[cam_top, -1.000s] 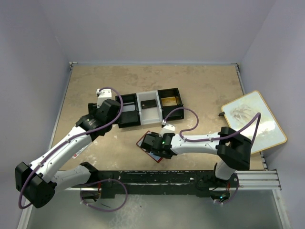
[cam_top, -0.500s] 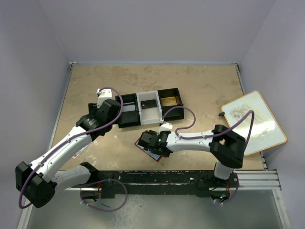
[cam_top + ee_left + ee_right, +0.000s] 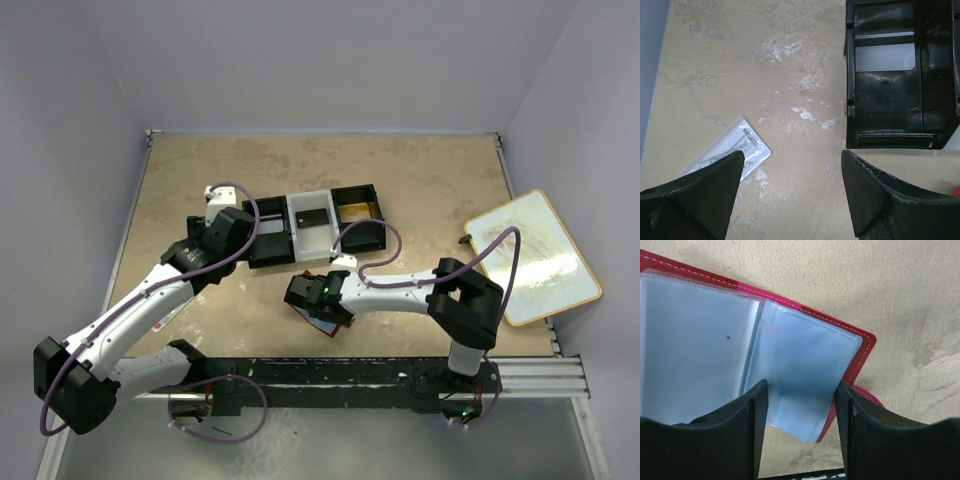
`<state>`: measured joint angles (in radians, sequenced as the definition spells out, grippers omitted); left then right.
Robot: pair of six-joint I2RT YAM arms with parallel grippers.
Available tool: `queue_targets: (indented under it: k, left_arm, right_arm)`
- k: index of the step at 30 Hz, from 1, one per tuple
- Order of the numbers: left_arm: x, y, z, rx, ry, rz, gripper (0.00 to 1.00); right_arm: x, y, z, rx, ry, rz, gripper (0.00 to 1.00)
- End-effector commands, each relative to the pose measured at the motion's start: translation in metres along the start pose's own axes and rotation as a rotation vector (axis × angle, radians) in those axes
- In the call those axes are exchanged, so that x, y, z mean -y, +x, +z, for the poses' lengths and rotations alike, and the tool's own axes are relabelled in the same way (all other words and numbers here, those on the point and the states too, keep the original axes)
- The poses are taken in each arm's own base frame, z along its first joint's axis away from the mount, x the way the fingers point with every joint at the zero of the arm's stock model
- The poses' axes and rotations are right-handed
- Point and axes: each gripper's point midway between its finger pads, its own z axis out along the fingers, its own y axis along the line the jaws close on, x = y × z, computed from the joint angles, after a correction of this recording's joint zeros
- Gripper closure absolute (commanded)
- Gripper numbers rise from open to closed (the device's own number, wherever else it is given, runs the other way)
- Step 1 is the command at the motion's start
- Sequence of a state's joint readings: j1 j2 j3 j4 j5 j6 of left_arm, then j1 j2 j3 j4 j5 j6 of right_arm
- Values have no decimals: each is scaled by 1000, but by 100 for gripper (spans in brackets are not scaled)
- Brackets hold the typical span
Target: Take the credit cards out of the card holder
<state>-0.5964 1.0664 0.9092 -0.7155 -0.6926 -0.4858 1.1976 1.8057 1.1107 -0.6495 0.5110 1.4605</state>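
Card holder (image 3: pixel 322 322): lies open, inner side up, on the surface (image 3: pixel 420 180) just in front of the tray (image 3: pixel 890 141), under the right hand (image 3: pixel 800 385). Shows pale blue-grey panels inside a red border, with one panel (image 3: pixel 805 385) raised between that hand's jaws.

Right hand: jaws about half apart, one on either side of the panel. Cannot tell whether pinching it, nor whether loaded with a card.

Left hand (image 3: pixel 792 154): wide open, holding nothing, hovering over bare surface beside the tray's black end compartment, above a clear packet (image 3: pixel 737 147).

Progress, as a judgement: partway. Dark flat piece (image 3: pixel 313 217) in the tray's white middle compartment and pale piece (image 3: pixel 885 56) in the black one, possibly cards already out. Left to do: grip, slide a card free, set it down, check the other panels.
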Motion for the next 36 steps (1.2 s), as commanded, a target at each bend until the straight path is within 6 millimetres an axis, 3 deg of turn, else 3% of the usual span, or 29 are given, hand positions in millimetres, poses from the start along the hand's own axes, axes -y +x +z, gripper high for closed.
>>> queue_targets:
  k: [1, 11, 17, 21, 25, 29, 32, 36]
  left_arm:
    - [3, -6, 1, 18, 6, -5, 24]
    - [5, -5, 1, 12, 22, -4, 24]
    - [7, -5, 3, 8, 22, 0, 24]
    - [7, -5, 2, 8, 24, 0, 24]
    - [7, -5, 1, 10, 30, -3, 24]
    - [2, -13, -5, 45, 33, -35, 24]
    - [-2, -23, -13, 90, 45, -77, 24]
    - [-13, -34, -23, 151, 31, -134, 23]
  right_arm:
    - [20, 3, 37, 46, 72, -74, 52]
    - [-9, -23, 32, 116, -88, -224, 57]
    - [-24, -31, 14, 129, -224, -343, 57]
    - [-22, -36, 8, 125, -199, -358, 38]
    - [-26, -48, -11, 150, -244, -343, 28]
    - [-27, -76, -47, 236, -329, -287, 26]
    - [-18, -109, -80, 352, -379, -221, 23]
    - [18, -149, -89, 463, -377, -136, 18]
